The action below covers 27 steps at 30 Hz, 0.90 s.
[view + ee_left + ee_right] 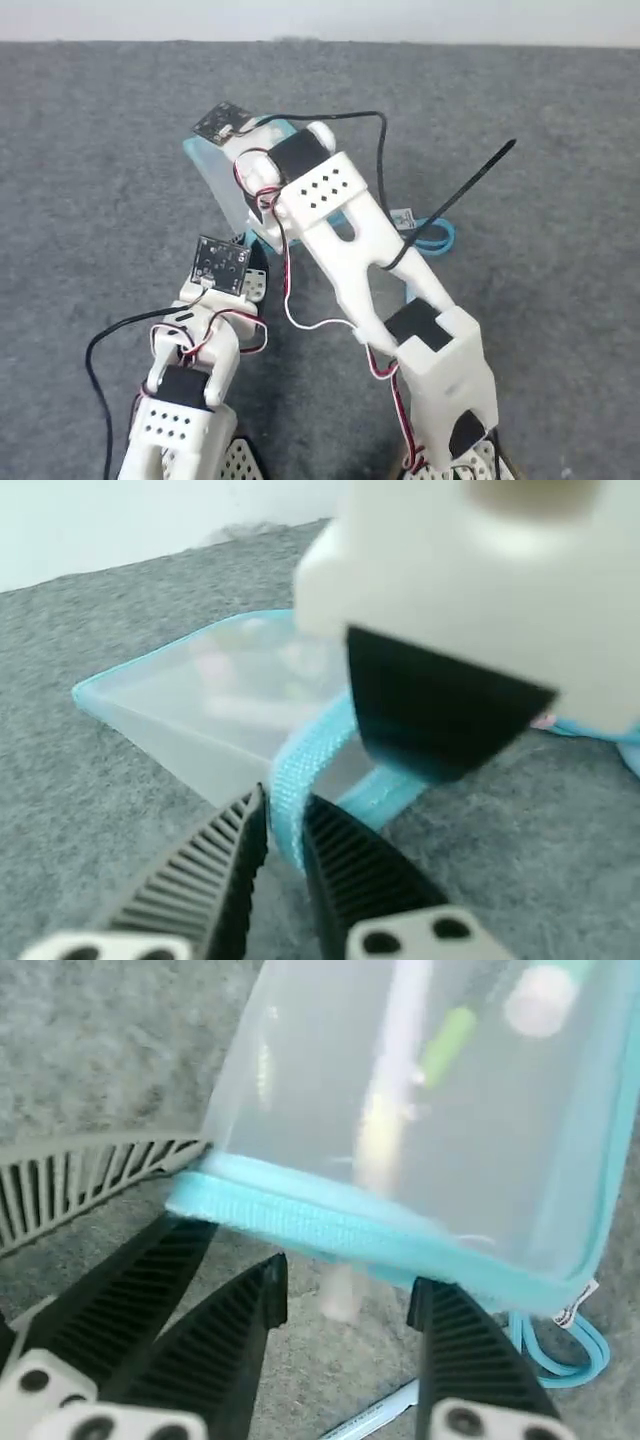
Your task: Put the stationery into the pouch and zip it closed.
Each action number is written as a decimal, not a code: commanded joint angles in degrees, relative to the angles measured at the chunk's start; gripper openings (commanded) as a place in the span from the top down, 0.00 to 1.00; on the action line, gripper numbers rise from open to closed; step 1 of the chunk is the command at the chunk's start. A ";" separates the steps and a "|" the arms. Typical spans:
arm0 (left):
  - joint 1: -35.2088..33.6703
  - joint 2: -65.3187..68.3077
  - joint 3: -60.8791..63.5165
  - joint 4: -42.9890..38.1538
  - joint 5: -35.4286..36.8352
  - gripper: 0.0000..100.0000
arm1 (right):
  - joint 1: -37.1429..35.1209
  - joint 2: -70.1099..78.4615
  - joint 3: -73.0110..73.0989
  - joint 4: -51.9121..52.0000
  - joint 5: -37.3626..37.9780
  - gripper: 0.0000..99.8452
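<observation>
Clear pouch (222, 185) with blue trim lies on grey carpet (100, 150), under the right arm. A green pen (447, 1045) sits inside.

Left gripper (285, 825): jaws clenched on the pouch's blue edge strip.

Right gripper (348, 1285): at the zipper edge, jaws apart, grasping nothing.

Loose pen (370, 1418) on the carpet near the blue loop (565, 1350).

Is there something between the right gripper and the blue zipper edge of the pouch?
Only one thing: a pale pen-like end pokes out past the zipper edge of the pouch, in the gap of the open right gripper. Otherwise nothing visible is between them.
</observation>
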 commanded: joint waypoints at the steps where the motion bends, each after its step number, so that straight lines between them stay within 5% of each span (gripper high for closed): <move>1: 1.76 -1.05 -1.19 -0.70 -1.05 0.99 | 3.47 -8.22 -3.78 2.24 -0.53 0.79; 11: -6.86 -1.14 -2.86 -0.88 -0.62 0.99 | 14.20 -18.07 6.24 2.33 1.14 0.79; 21: -3.52 -1.14 -1.36 -0.79 -3.08 0.99 | 26.24 -35.56 49.49 -13.32 2.37 0.79; 27: -3.96 -1.14 -1.27 -0.88 -3.08 0.99 | 26.33 -41.54 77.71 -29.23 1.76 0.79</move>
